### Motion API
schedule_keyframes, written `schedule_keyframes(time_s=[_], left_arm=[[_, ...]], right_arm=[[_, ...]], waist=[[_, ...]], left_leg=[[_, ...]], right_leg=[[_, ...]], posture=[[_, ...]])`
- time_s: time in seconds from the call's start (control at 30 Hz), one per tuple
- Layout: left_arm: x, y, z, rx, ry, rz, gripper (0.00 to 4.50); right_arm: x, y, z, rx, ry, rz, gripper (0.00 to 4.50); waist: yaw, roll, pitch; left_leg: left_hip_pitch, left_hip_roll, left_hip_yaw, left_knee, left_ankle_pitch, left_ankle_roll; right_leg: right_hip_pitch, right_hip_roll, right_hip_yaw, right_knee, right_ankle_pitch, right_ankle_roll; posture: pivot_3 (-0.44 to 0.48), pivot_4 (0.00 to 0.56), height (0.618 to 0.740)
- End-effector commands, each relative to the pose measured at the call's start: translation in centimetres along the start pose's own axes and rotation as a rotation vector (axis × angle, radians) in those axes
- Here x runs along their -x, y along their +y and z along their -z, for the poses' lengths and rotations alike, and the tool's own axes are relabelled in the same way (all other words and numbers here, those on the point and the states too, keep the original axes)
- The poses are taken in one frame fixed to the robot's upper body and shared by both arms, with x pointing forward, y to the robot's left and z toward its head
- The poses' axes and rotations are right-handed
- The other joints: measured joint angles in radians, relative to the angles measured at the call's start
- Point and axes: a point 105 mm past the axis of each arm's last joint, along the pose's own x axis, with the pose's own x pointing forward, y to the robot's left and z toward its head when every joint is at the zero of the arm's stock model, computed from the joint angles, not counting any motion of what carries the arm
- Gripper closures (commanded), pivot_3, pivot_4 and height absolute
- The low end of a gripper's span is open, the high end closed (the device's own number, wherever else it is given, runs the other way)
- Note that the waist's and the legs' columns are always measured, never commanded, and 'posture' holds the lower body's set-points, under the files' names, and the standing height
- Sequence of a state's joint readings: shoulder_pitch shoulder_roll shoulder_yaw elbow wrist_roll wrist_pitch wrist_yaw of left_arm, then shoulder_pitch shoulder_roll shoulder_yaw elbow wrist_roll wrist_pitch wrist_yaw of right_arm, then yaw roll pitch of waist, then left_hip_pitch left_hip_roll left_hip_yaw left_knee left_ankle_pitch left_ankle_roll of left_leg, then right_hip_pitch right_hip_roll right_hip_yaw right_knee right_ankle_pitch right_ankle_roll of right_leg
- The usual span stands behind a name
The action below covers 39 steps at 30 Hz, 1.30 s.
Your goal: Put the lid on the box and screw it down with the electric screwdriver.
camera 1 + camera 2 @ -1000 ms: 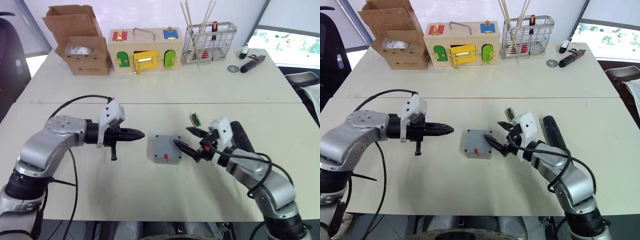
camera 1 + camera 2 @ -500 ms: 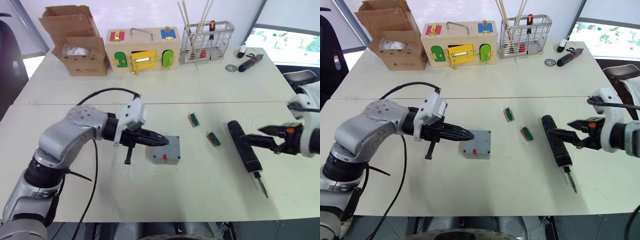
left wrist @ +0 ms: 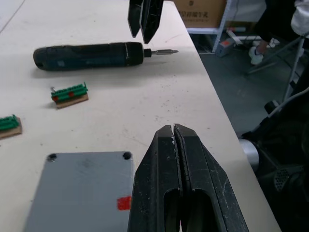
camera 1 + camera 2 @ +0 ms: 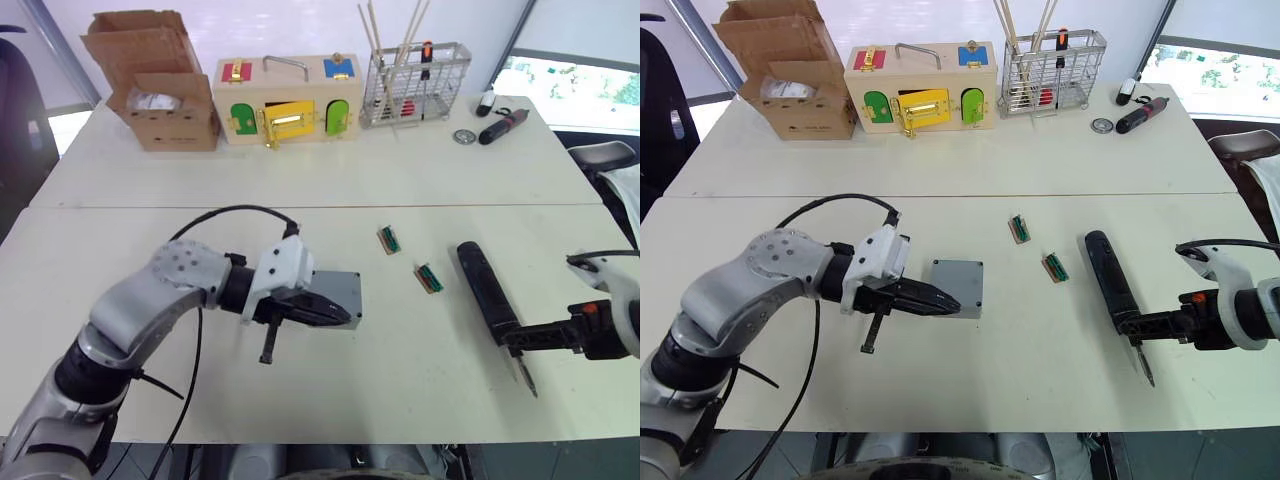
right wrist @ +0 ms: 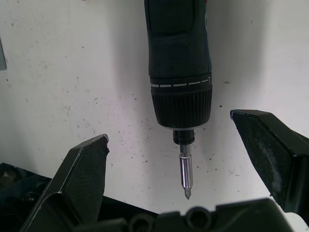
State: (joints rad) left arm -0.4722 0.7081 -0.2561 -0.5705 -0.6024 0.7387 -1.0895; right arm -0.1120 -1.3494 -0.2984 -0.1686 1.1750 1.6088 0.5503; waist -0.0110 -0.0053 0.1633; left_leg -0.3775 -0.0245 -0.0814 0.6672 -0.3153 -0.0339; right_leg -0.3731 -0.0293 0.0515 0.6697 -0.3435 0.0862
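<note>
- I see the box (image 4: 958, 288) lying flat near the middle of the near table (image 4: 940, 390), grey, with its lid (image 3: 82, 191) already sitting on top; a small red mark shows at the lid's near edge in the left wrist view.
- My left gripper (image 4: 945, 300) lies over the box's near-left part, its 2 fingers pressed together with nothing between them, the tips reaching above the lid beside the red mark. I cannot tell whether they touch the lid.
- The electric screwdriver (image 4: 1112, 286) lies flat on the table well to the right of the box, its bit (image 5: 185, 176) pointing toward the near edge.
- My right gripper (image 5: 186, 159) is at the screwdriver's bit end, fingers spread wide, 1 on each side of the bit and chuck; neither finger touches the tool.
- In the left wrist view the right gripper's fingers (image 3: 145, 17) hang just above the screwdriver's front end.
- Between box and screwdriver lie 2 small green connector blocks (image 4: 1054, 267), apart from each other and from both.
- On the far table stand a cardboard box (image 4: 160, 85), a wooden box (image 4: 285, 100) with coloured latches, and a wire basket (image 4: 415, 90) with sticks rising from it.
- To the basket's right lie a small round metal piece (image 4: 464, 137) and a dark tool with a maroon body (image 4: 503, 126).
</note>
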Motion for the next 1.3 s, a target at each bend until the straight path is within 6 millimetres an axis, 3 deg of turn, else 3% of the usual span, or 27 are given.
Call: schedule_keyframes(time_s=[0.03,0.37,0.5,0.67,1.07,1.13,1.23,1.3], left_arm=[[0.1,-0.5,-0.9,-0.032,-0.015,-0.008,4.50],[0.0,-0.3,-0.8,-0.014,-0.018,-0.046,4.50],[-0.2,-0.2,-0.4,-0.008,-0.019,-0.072,4.50],[-0.3,-0.1,-0.3,0.004,-0.027,-0.093,4.50],[-0.5,0.7,0.0,0.006,-0.037,-0.109,4.50],[-0.1,0.9,0.2,0.010,-0.030,-0.114,4.50],[1.3,1.7,0.6,0.031,-0.016,-0.143,4.50],[2.3,2.4,0.6,0.053,-0.022,-0.160,4.50]], right_arm=[[-0.2,-0.1,-0.4,0.004,0.000,0.010,0.01],[-2.4,-0.9,-0.6,0.032,0.077,0.078,0.01],[-3.2,-2.0,-0.9,0.031,0.083,0.133,1.40],[-3.6,-2.1,-1.1,0.035,0.079,0.149,2.74],[-4.5,-1.3,-1.7,0.048,0.059,0.108,2.75],[-4.1,-1.3,-2.4,0.022,0.014,0.090,2.75],[-1.8,-1.2,-5.6,-0.043,-0.186,0.024,2.75],[0.4,-0.8,-7.6,-0.071,-0.337,-0.030,2.75]], waist=[[0.002,0.000,0.000],[0.001,0.000,0.000],[0.001,0.000,0.000],[0.000,-0.002,-0.001],[-0.008,-0.011,-0.003],[-0.010,-0.012,-0.003],[-0.014,-0.013,-0.002],[-0.010,-0.002,0.002]], left_leg=[[0.000,0.000,0.000,0.000,0.000,0.000],[0.000,0.000,0.000,0.000,0.000,0.000],[0.000,0.000,0.000,0.000,0.000,0.000],[0.000,0.000,0.000,0.000,0.000,0.000],[0.003,0.001,0.000,0.001,0.000,0.000],[0.004,0.001,0.000,0.001,0.000,0.000],[0.004,0.002,0.000,0.001,0.000,0.000],[0.003,0.002,0.002,0.001,0.001,-0.001]], right_leg=[[0.000,0.000,0.000,0.000,0.000,0.000],[0.000,0.000,0.000,-0.001,0.000,0.000],[0.000,0.000,0.000,-0.001,0.000,0.000],[0.001,0.000,0.000,-0.001,0.000,0.000],[0.003,0.000,0.000,-0.001,0.001,-0.001],[0.003,0.001,0.000,-0.001,0.001,-0.001],[0.003,0.002,0.000,-0.001,0.002,-0.003],[0.001,0.002,0.001,0.000,0.002,-0.003]], posture=[[0.000,0.150,0.740],[0.000,0.150,0.740],[0.000,0.150,0.740],[0.000,0.150,0.740],[0.000,0.150,0.740],[0.000,0.150,0.740],[0.000,0.150,0.740],[0.000,0.150,0.740]])
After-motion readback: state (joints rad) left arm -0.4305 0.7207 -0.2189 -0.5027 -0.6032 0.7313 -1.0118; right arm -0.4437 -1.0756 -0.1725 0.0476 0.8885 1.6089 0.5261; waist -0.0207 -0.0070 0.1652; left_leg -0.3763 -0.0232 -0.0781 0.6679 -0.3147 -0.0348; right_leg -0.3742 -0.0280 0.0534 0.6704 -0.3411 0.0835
